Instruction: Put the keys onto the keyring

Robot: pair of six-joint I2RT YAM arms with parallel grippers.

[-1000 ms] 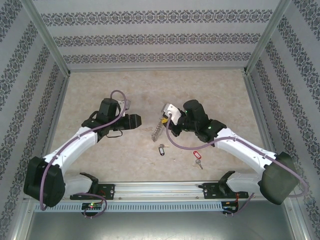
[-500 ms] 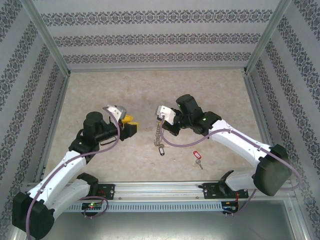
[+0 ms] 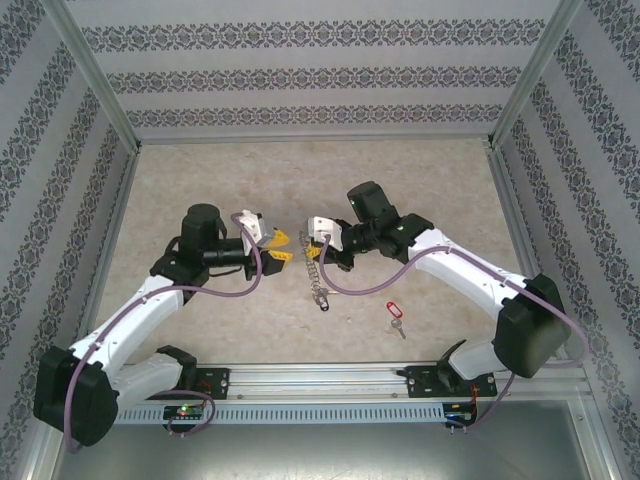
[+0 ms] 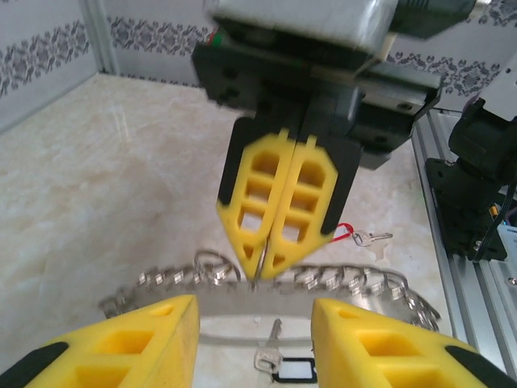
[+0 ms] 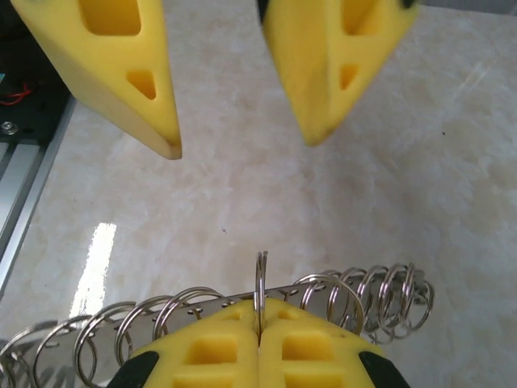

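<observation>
Left wrist: right gripper (image 4: 262,271) with jaws clenched on the keyring (image 4: 347,281), left gripper (image 4: 254,311) with jaws released, dark-tagged key (image 4: 271,356) beneath. Top external: red-tagged key (image 3: 394,312) apart on the surface (image 3: 200,170).

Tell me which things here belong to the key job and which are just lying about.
For the job: keyring, held by the right gripper; dark-tagged key; red-tagged key; open left gripper.
Just there: aluminium rail, purple cables, patterned walls.
</observation>
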